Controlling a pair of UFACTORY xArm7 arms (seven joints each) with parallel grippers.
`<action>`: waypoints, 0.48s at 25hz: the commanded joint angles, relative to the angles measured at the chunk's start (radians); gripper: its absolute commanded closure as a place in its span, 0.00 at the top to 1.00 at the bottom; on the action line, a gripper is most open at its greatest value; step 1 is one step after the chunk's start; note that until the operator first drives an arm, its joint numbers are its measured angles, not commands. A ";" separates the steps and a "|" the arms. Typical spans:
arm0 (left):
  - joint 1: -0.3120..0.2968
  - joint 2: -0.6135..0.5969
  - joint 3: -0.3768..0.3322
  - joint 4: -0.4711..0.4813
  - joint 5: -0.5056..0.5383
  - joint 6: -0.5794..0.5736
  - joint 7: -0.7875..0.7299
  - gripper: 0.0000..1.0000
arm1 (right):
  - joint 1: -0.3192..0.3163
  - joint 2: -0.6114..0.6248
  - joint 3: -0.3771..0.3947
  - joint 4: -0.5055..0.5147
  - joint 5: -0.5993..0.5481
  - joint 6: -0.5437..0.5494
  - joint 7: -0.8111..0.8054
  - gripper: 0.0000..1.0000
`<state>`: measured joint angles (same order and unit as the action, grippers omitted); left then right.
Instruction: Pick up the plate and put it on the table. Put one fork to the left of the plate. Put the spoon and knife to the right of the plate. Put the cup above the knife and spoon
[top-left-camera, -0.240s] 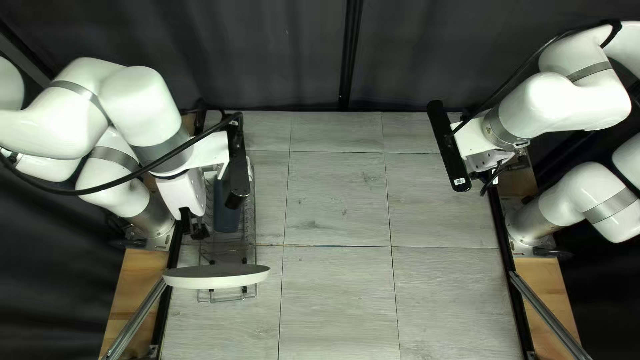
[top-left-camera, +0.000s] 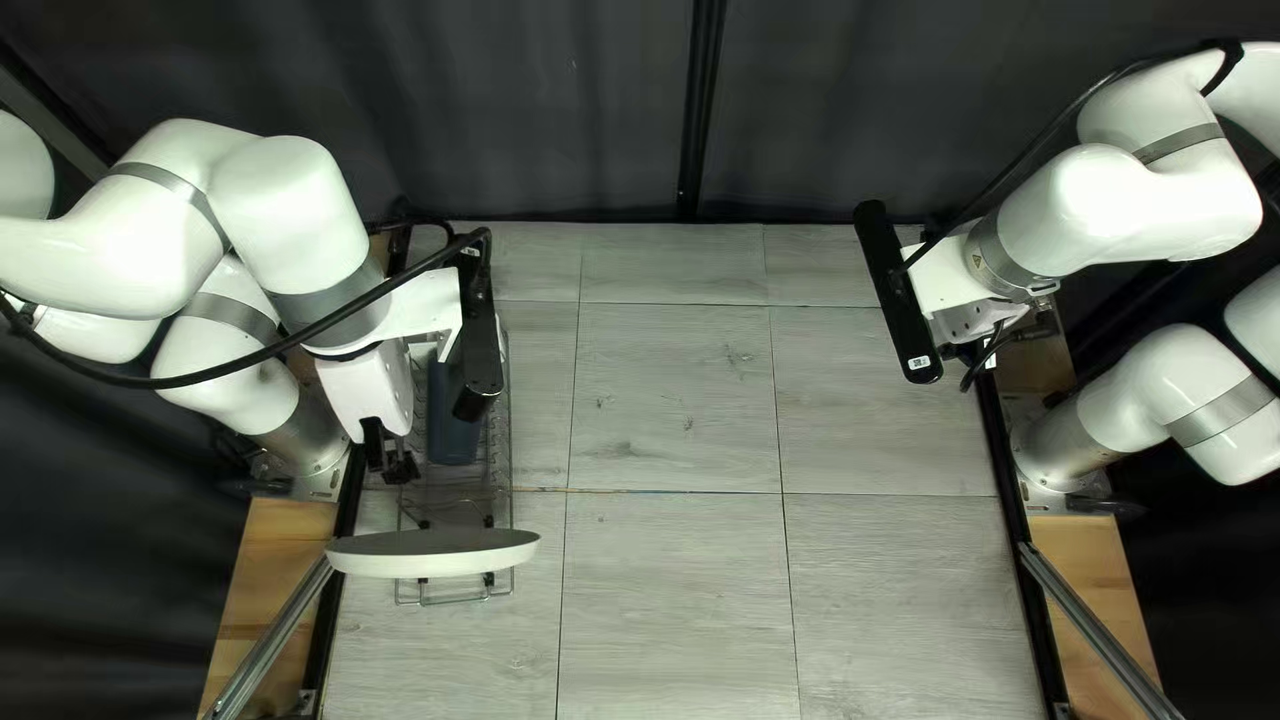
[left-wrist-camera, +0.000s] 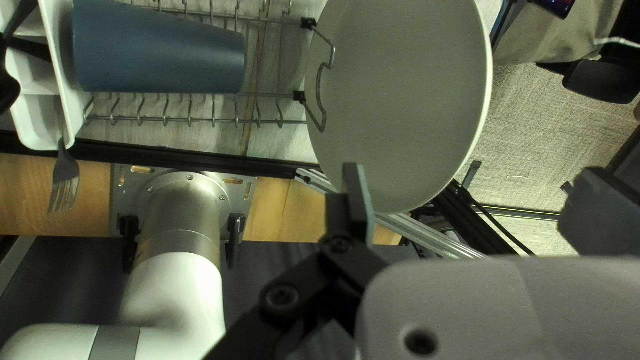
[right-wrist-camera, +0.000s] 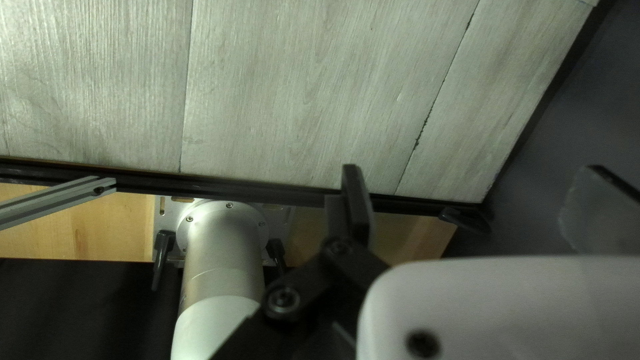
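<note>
Showing plate standing on edge in rack, lower left of the top left view. Holding left gripper spread, just beyond plate. Lodging cup in rack, left of frame. Holding right gripper spread, near table's edge, right of frame. Protruding from caddy past cup in the left wrist view: fork.

I see that my arms are white and rounded, with grey rings, black cables, silvery bases and round screws.
</note>
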<state>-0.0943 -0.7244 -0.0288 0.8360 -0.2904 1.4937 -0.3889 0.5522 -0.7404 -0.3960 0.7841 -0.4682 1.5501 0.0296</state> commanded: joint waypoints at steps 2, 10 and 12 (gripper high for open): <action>-0.047 0.059 -0.023 -0.092 -0.139 -0.160 0.024 1.00 | 0.000 0.000 0.000 0.000 0.000 0.000 0.000 1.00; -0.117 0.053 -0.027 -0.234 -0.299 -0.324 0.139 1.00 | 0.000 0.000 0.000 0.000 0.000 0.000 0.000 1.00; -0.128 0.045 -0.019 -0.266 -0.330 -0.348 0.170 1.00 | 0.000 0.000 0.000 0.000 0.000 0.000 0.000 1.00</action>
<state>-0.2072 -0.6749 -0.0550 0.6022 -0.5883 1.1732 -0.2511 0.5522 -0.7404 -0.3960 0.7841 -0.4682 1.5501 0.0296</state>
